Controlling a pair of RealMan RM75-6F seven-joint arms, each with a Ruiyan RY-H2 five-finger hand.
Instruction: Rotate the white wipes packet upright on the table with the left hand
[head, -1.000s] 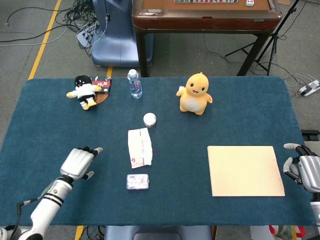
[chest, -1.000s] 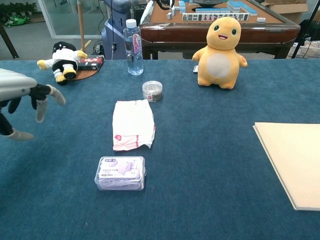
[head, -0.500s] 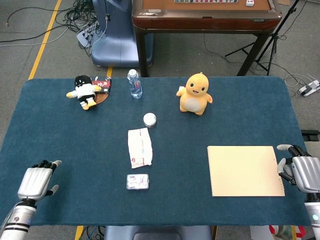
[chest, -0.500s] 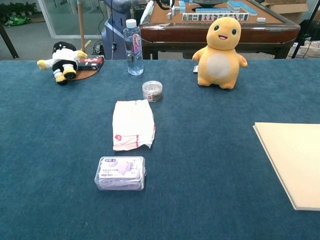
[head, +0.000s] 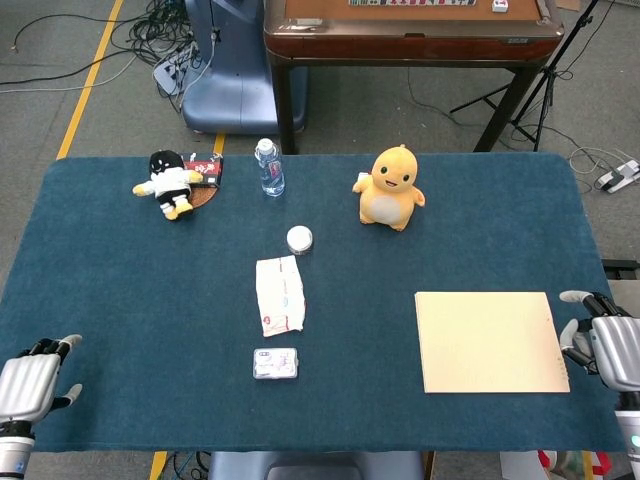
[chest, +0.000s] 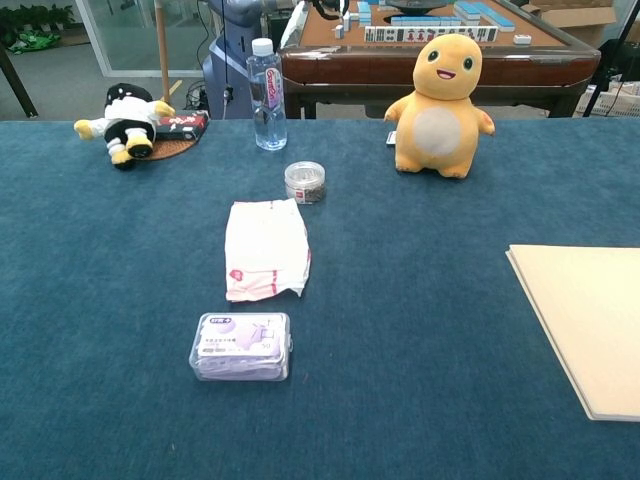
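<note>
Withdrawn since a second ago, the left hand (head: 28, 385) is now seen at the table's near-left corner, empty, fingers apart. The white wipes packet (head: 279, 295) is laid flat mid-table, its long axis pointing away from the robot, well apart up-right of that hand. The right hand (head: 610, 345) is held empty at the far right edge.

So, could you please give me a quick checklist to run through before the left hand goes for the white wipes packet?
1. White wipes packet in view, lying flat on the table: ok.
2. Left hand holds nothing, fingers apart: ok.
3. Left hand near packet: not ok, at the table's near left corner.
4. Path from the left free of objects: ok.
5. Purple box and small round jar apart from packet: ok, though close.
6. Right hand out of the way: ok.
</note>
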